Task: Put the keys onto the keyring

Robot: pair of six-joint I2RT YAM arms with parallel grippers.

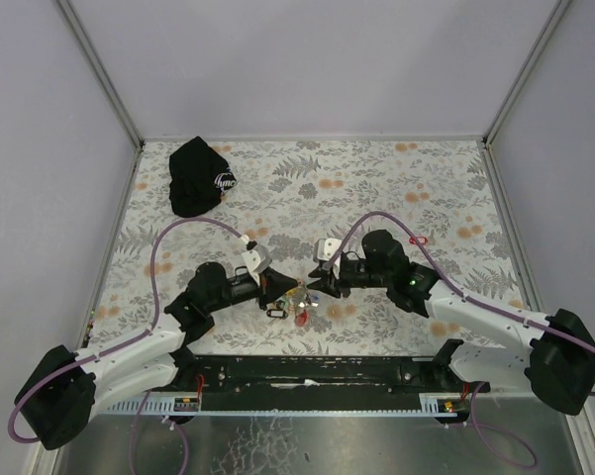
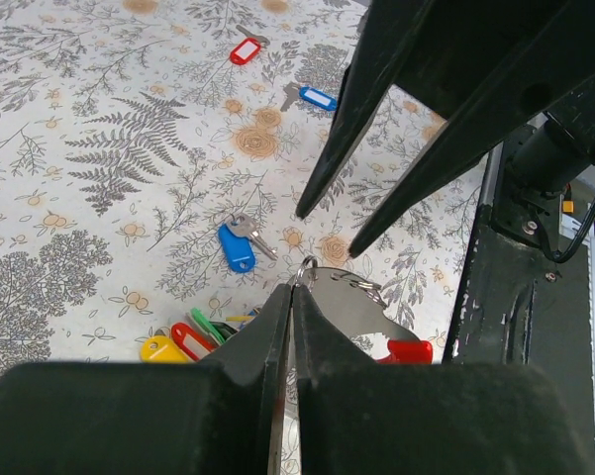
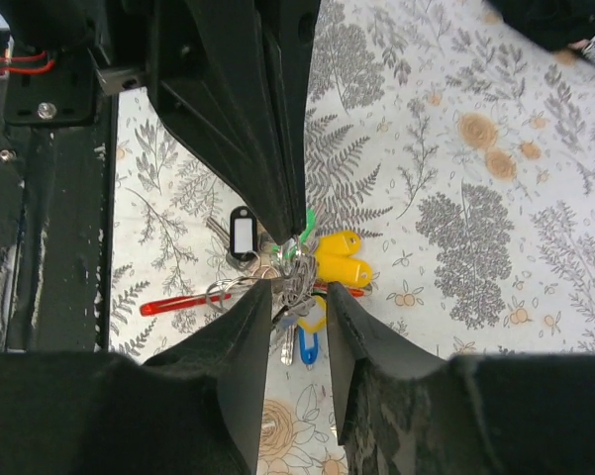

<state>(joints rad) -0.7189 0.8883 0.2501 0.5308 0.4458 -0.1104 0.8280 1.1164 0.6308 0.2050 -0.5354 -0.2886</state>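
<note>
While my left gripper (image 2: 292, 292) is pinched together on the thin metal keyring (image 2: 307, 265) with its red rounded plastic piece (image 2: 408, 350), my right gripper (image 3: 299, 290) stands part open beside the bunched small keys with yellow, green and black plastic tags (image 3: 335, 255). One blue-tagged key (image 2: 236, 247) lies loose nearby on the floral-print table (image 1: 376, 178).

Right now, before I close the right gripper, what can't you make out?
Left wrist: the shut left gripper covers part of the keyring; whether it pinches the ring is hidden.
Right wrist: the keys lie bunched under the left gripper's tip; which are threaded cannot be told.
Top external: the bunch is too small, crowded by both grippers.
Right wrist: the open right gripper hides any contact with metal.
</note>
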